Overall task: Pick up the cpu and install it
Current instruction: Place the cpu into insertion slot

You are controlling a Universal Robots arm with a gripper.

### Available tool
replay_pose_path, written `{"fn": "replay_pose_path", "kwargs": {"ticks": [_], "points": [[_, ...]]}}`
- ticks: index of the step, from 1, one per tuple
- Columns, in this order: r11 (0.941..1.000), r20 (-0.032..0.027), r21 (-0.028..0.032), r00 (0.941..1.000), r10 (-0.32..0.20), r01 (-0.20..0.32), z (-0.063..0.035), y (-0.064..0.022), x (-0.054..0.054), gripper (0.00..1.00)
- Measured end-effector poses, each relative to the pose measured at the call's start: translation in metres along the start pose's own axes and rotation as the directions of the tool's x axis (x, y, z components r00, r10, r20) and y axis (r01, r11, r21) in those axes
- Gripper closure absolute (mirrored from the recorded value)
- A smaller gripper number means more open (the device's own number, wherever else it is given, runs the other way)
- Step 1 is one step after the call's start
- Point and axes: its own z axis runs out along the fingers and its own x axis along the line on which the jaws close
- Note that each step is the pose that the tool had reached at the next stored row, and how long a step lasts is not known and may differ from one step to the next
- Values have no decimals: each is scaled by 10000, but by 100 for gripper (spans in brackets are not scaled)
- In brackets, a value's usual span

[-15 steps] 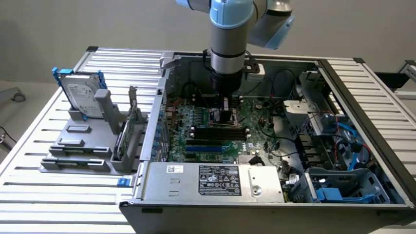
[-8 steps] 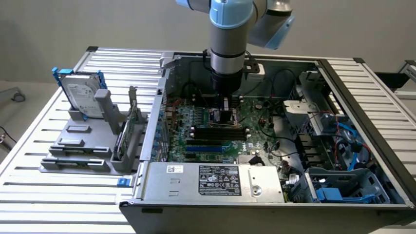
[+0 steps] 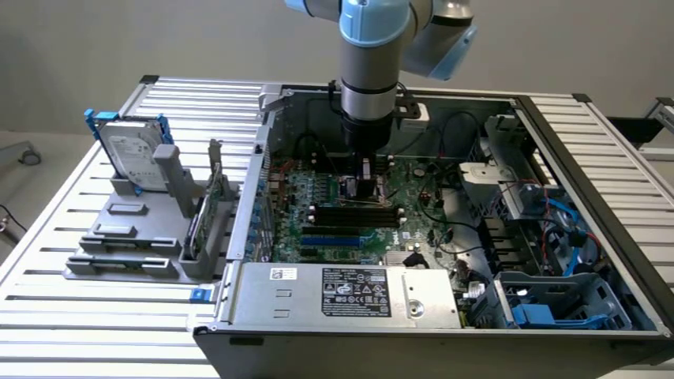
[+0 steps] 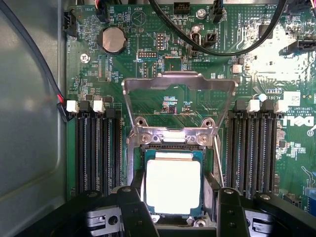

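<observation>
The robot arm is reaching down into an open grey metal computer case (image 3: 245,296) that is lying on a slatted aluminium table (image 3: 43,316), and its black gripper (image 3: 364,180) is hanging just above the middle of the green motherboard (image 3: 421,225). In the wrist view the gripper (image 4: 180,200) is standing spread wide, one black finger (image 4: 134,210) on each side of the cpu (image 4: 173,185). Whether the fingers are touching the chip cannot be told. The cpu is a small, thin, flat square with a pale silver-grey metal top that is glaring almost white under the light, rounded at the corners and edged by a narrow green border. It is lying flat and level inside the black square socket (image 4: 210,183). The silver metal retaining frame (image 4: 177,81) of the socket is standing tilted open, hinged at the socket's far edge. Long black memory slots (image 4: 96,148) are running along both sides of the socket, and a round silver coin battery (image 4: 113,39) is sitting farther off on the board. Outside the case, toward the exterior view's left, a silver hard drive with a blue frame (image 3: 132,150) is standing upright in a grey holder (image 3: 126,237).
</observation>
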Motion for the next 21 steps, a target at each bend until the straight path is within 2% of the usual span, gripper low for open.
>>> {"fn": "replay_pose_path", "kwargs": {"ticks": [8, 10, 11, 12, 21], "points": [[10000, -1, -2, 10000, 0, 0, 3, -1, 0, 45], [10000, -26, -11, 10000, 1, -1, 11, 1, 4, 44], [10000, -18, -8, 10000, 1, -1, 9, 0, 3, 44], [10000, -5, -3, 10000, 1, -1, 5, -1, 1, 38], [10000, -2, 0, 10000, 1, -1, -34, 1, 1, 38]]}}
